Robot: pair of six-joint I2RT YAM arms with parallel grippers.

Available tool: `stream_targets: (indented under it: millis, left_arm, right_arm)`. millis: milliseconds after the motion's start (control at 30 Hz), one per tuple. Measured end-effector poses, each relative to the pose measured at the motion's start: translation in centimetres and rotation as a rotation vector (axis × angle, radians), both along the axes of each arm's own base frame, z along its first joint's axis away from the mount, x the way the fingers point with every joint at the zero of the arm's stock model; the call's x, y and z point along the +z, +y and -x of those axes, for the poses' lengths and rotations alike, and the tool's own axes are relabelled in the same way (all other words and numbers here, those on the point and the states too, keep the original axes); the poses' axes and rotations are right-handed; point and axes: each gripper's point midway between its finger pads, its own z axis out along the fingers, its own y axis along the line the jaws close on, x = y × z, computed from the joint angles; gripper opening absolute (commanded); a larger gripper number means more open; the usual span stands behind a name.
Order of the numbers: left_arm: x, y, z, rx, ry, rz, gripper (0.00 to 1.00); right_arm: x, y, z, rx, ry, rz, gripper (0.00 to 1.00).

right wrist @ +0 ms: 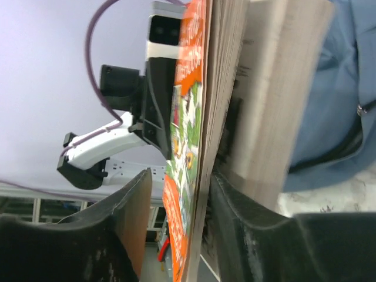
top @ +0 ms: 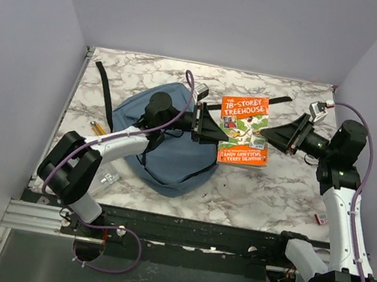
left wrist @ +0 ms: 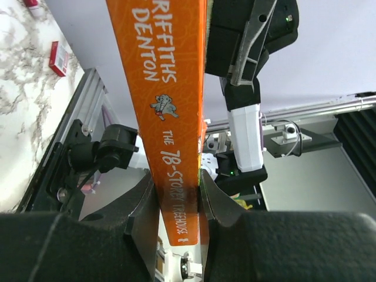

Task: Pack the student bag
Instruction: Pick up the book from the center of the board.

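One student bag (top: 170, 163), dusty blue, slumped left of centre on the counter (top: 266, 197) beneath the left arm; opening not discernible. Orange paperback (top: 243, 130) just beside its right edge, spine clamped in the left end effector (top: 204, 126). Right end effector (top: 282, 136) spread around the opposite page edge, not closed. Risks: pages fanning, book twisting in the single grip, corner snagging limp fabric. Counter: grey-veined marble pattern. Walls (top: 217, 15): plain lilac.

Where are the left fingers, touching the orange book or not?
Touching. The left wrist view shows both left fingers pressed against the orange book, one on each side, no gap.
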Motion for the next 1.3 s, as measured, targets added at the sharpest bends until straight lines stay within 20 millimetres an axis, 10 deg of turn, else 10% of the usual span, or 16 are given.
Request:
stream_targets:
  millis: [333, 567, 900, 1300]
  left_arm:
    - [0.9, 5.7, -1.4, 0.209, -0.050, 0.017, 0.00]
    - [2.2, 8.8, -2.3, 0.389, -0.092, 0.018, 0.00]
    - [1.3, 10.7, -4.4, 0.534, -0.010, -0.004, 0.00]
    - [1.5, 10.9, -4.1, 0.540, 0.006, 0.007, 0.00]
  right_arm:
    - [-5.3, -1.2, -1.0, -0.108, 0.127, 0.144, 1.00]
    - [-7.6, 1.8, 1.3, -0.072, 0.167, 0.026, 1.00]
    - [-4.1, 11.6, 4.9, 0.151, 0.084, -0.169, 1.00]
    - [-3.1, 16.1, 1.3, -0.007, 0.184, -0.358, 0.93]
